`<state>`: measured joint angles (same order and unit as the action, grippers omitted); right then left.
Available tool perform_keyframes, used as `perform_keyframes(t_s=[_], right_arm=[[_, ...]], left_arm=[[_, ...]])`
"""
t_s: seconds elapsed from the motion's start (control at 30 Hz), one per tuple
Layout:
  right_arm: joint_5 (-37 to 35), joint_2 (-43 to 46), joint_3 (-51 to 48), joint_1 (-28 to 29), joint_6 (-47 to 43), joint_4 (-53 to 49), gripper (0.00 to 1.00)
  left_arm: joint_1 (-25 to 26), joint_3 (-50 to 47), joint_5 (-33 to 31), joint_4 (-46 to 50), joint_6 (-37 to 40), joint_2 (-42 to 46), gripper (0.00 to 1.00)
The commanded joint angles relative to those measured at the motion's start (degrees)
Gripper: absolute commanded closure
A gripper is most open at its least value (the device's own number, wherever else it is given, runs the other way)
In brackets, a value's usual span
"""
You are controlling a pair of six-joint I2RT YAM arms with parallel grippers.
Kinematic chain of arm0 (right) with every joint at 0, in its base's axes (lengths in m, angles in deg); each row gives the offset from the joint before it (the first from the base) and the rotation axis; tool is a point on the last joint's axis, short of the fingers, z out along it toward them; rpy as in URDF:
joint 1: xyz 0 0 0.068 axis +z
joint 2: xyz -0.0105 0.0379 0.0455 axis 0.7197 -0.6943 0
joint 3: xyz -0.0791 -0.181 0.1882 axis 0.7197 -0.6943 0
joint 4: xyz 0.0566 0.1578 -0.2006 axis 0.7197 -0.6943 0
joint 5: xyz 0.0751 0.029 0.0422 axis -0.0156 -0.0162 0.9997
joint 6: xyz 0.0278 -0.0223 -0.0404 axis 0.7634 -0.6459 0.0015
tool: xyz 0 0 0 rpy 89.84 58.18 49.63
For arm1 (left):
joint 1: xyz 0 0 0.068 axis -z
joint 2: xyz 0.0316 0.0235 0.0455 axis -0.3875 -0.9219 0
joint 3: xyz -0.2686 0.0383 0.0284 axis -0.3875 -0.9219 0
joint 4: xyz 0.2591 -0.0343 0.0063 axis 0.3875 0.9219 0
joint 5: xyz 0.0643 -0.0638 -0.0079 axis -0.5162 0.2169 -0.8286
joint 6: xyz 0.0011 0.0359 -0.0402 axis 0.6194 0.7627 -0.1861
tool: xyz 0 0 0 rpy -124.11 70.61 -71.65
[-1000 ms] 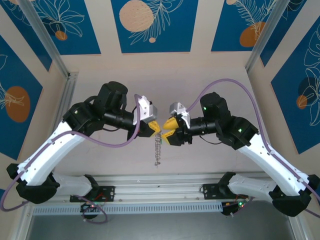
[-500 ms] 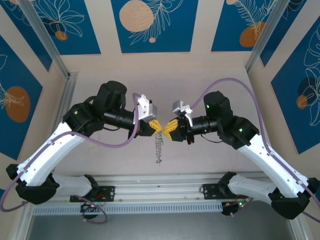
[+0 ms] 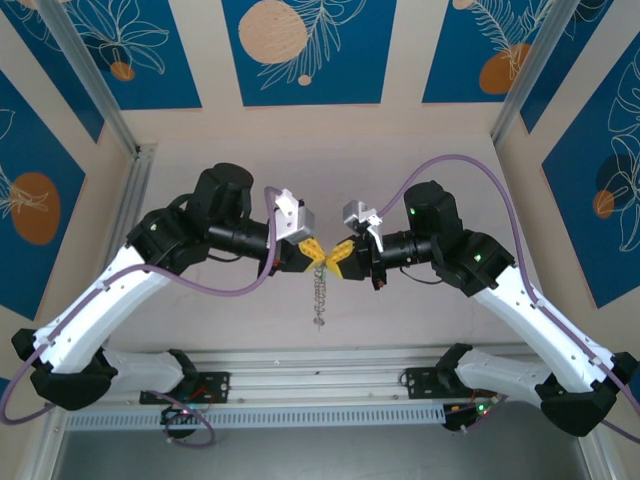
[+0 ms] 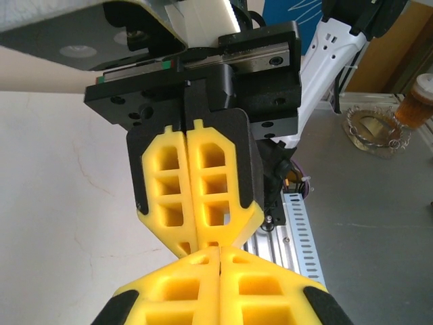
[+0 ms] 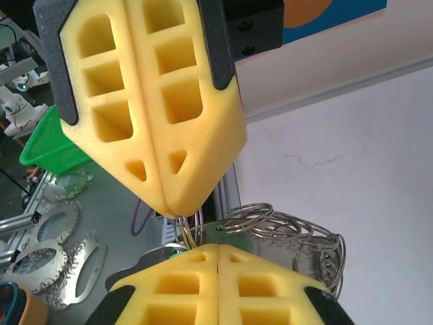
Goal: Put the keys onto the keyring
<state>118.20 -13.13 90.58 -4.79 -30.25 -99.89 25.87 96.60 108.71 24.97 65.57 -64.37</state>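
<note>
- keyring [image 5: 270, 227]: a bunch of silvery wire loops held up off the table. On top cam it dangles as a short chain from where the two tips meet.
- L gripper [image 5: 169, 203] is clamped on the top loop.
- R gripper [image 5: 218, 254] is pinched shut too, tip to tip w/ L. Can't tell if a loop's actually caught in it.
- green speck [image 5: 177, 252] right by R's tips is maybe the key, too small to call.
- step imo: two-handed hold to work a loop open, threading not done yet. Next move needs a fine, slow pry w/o dropping the bunch.
- table [image 3: 400, 160]: pale, faint scuffs.
- room: blue leaf-print panels [image 3: 300, 50], alu rail [image 3: 310, 365] at the near edge, green basket [image 5: 47, 145] off to the side.
</note>
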Motion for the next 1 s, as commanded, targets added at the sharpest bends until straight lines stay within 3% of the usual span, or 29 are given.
perform_keyframes(t_s=[0.0, 0.17, 0.33, 0.77, 0.97], right_arm=[[-0.15, 1.48, -0.99, -0.19, 0.39, -0.03, 0.84], [-0.73, 4.56, -3.00, -2.36, 2.65, 1.20, 0.74], [6.21, 6.86, -4.92, -4.36, 4.87, 4.07, 0.69], [11.21, 2.03, -4.02, -2.25, 4.74, 6.65, 0.70], [11.20, 0.58, -3.75, -0.81, 4.69, 7.07, 0.80]], left_arm=[[0.47, 0.11, 1.03, -2.17, -0.47, 1.72, 1.00], [0.52, 0.76, 1.48, -0.70, 0.21, 1.46, 1.00], [0.46, 1.01, 2.87, -0.29, 0.38, 0.85, 1.00], [0.42, 1.64, 3.53, 0.14, 0.51, 0.63, 1.00], [0.47, 1.40, 3.53, -0.01, 0.65, 0.63, 1.00]])
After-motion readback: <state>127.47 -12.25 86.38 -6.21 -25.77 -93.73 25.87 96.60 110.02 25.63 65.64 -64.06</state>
